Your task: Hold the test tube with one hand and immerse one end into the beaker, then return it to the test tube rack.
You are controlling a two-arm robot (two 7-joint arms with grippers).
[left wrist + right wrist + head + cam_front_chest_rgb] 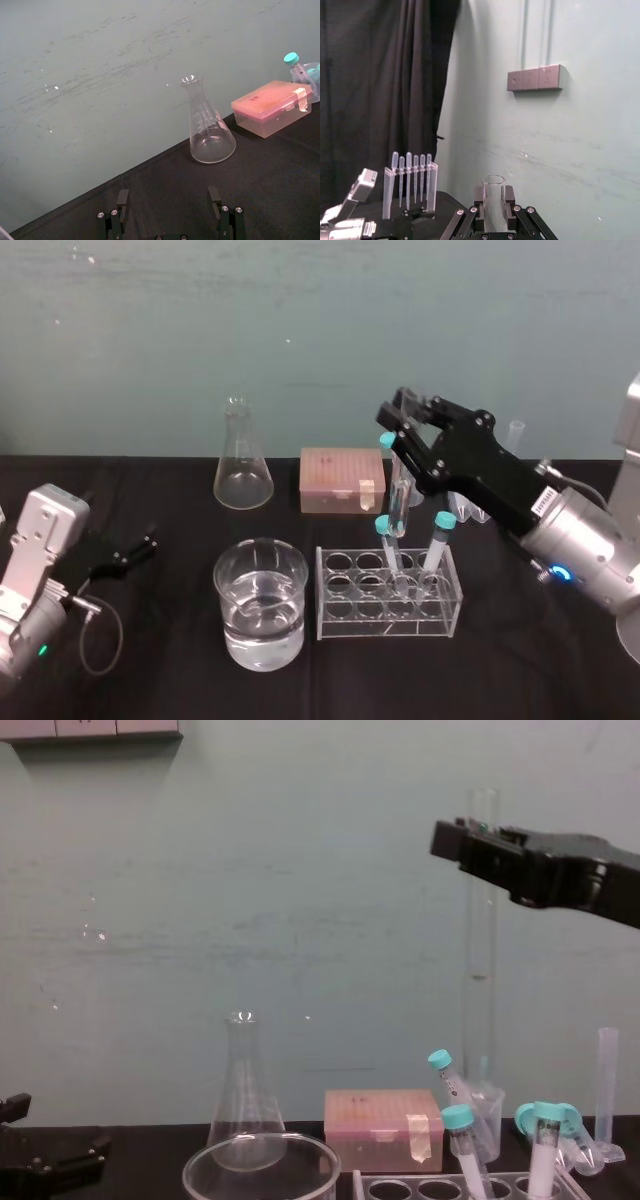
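Our right gripper (396, 426) is clamped on the upper part of the test tube (481, 920). The tube hangs upright with its round end well above the test tube rack (330, 612). Below it, two teal-capped tubes (386, 545) lean in the rack's right half. The beaker (222, 575), partly filled with clear liquid, stands just left of the rack. Behind these stand a conical flask (243, 475) and a pink box (335, 480). Our left gripper (140, 548) rests at the left of the table (520, 680), fingers apart.
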